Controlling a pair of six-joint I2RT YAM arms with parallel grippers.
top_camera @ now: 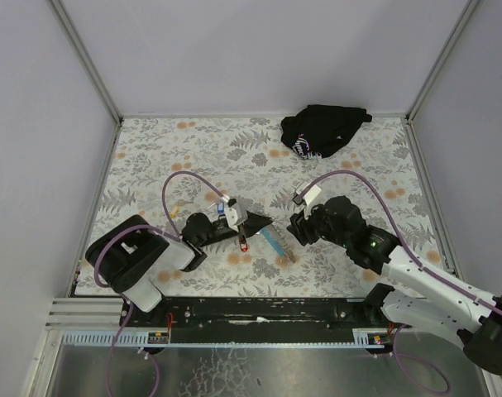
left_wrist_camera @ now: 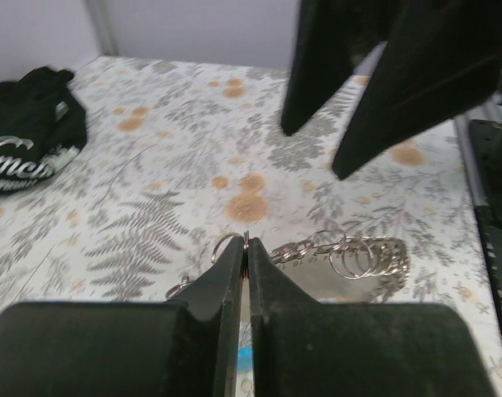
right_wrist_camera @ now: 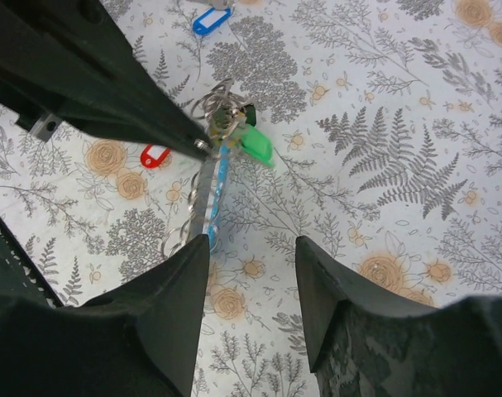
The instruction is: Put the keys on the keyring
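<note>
The keyring's lanyard strap (right_wrist_camera: pixel 207 192), pale grey with a light-blue section, lies on the floral table with several metal rings (left_wrist_camera: pixel 362 257) along it. My left gripper (left_wrist_camera: pixel 246 248) is shut on a thin metal ring (left_wrist_camera: pixel 246 238) at the strap's end. In the right wrist view its fingertips (right_wrist_camera: pixel 193 141) meet the ring cluster beside a green-tagged key (right_wrist_camera: pixel 255 145). A red tag (right_wrist_camera: pixel 154 155) and a blue tag (right_wrist_camera: pixel 209 20) lie nearby on the table. My right gripper (right_wrist_camera: pixel 252 248) is open and empty, well above the table, to the right of the strap. In the top view the grippers (top_camera: pixel 259 220) (top_camera: pixel 294 228) face each other.
A black cloth bundle (top_camera: pixel 323 129) lies at the back right of the table. A small yellow tag (top_camera: pixel 174 210) lies behind the left arm. White walls close in the table (top_camera: pixel 151 149) on three sides.
</note>
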